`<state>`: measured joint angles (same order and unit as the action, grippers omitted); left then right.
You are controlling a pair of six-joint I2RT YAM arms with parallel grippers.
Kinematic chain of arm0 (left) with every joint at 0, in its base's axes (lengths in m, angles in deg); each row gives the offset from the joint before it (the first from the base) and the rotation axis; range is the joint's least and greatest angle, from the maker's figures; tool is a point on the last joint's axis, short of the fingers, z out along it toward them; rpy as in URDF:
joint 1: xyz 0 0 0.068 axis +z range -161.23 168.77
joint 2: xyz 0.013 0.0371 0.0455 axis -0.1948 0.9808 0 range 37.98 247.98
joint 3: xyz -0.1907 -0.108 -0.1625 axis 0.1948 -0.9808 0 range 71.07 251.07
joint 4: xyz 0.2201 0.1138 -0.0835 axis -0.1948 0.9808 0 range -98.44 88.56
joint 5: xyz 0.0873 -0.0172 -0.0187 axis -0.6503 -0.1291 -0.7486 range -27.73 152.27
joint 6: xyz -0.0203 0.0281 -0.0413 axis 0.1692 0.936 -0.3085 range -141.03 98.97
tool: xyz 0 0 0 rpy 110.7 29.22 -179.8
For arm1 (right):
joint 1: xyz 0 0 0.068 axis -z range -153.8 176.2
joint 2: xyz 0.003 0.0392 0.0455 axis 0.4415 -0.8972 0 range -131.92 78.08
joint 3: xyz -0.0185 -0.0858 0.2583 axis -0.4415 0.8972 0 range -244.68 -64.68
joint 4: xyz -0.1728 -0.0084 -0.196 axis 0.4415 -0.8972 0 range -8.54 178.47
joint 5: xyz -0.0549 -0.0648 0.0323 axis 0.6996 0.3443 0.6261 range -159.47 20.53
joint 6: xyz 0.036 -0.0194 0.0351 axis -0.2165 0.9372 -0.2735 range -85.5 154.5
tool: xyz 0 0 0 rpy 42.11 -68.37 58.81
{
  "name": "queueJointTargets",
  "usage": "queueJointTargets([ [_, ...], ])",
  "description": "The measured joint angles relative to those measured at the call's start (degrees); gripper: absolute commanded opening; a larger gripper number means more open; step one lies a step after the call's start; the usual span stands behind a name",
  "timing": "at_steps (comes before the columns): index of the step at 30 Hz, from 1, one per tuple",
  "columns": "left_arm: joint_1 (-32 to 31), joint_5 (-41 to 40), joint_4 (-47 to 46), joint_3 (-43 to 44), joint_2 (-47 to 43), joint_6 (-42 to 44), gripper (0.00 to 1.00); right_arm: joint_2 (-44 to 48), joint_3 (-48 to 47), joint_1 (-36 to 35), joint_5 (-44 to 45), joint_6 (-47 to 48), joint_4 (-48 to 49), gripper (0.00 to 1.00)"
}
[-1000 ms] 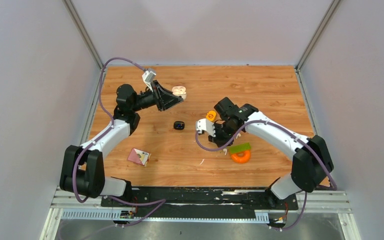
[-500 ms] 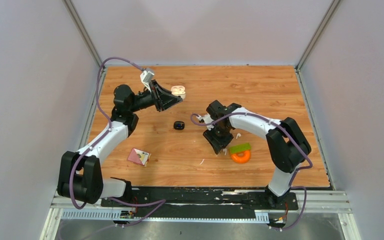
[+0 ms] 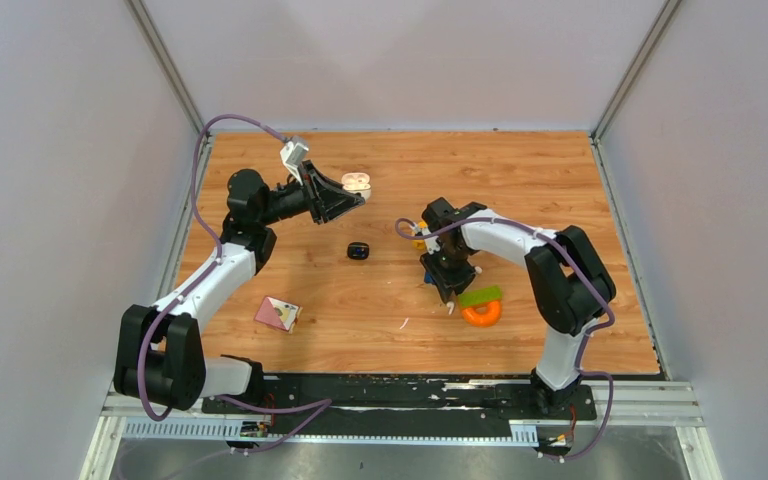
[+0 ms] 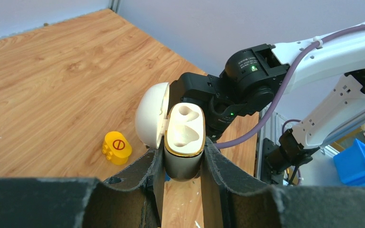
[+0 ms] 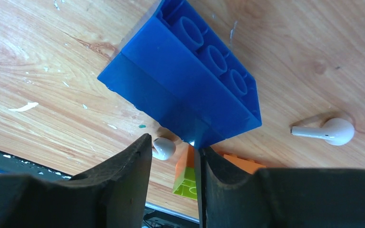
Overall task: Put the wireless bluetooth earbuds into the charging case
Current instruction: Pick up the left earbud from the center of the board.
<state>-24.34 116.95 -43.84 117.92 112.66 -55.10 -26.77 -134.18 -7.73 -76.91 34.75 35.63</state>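
Observation:
My left gripper (image 3: pixel 344 202) is shut on an open white charging case (image 4: pixel 184 142), held above the table at the back left; it also shows in the top view (image 3: pixel 358 183). Its lid (image 4: pixel 151 116) is swung aside and both wells are empty. My right gripper (image 5: pixel 173 153) is open, low over the table beside a blue brick (image 5: pixel 185 76). One white earbud (image 5: pixel 163 148) lies between its fingers, close to the left finger. A second white earbud (image 5: pixel 325 131) lies to the right. A small black case (image 3: pixel 358 250) sits mid-table. Black earbuds are not in view.
A green brick (image 3: pixel 480 296) and an orange ring (image 3: pixel 481 314) lie just right of my right gripper (image 3: pixel 448 288). A yellow brick (image 4: pixel 117 147) sits near the right wrist. A pink and yellow card (image 3: pixel 278 313) lies front left. Grey walls stand round the table.
My right arm has folded and its gripper has moved right and down toward the green brick and the orange ring. The left arm has barely moved and still holds the white case.

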Motion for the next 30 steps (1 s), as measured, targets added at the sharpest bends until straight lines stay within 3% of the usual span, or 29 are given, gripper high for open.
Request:
queueJointTargets([
  [16, 0.0, -0.9, 0.9, 0.0, 0.0, 0.1, 0.0, 0.5, -1.8, -1.3, -1.7, 3.1, 1.6, 0.36],
  [24, 0.0, -0.9, 0.9, 0.0, 0.0, 0.1, 0.0, 4.2, 2.2, -1.6, -4.3, 2.8, 0.5, 0.32],
  [30, 0.0, -0.9, 0.9, 0.0, 0.0, 0.1, 0.0, 4.3, 2.2, -1.6, -4.7, 2.4, -0.3, 0.36],
])
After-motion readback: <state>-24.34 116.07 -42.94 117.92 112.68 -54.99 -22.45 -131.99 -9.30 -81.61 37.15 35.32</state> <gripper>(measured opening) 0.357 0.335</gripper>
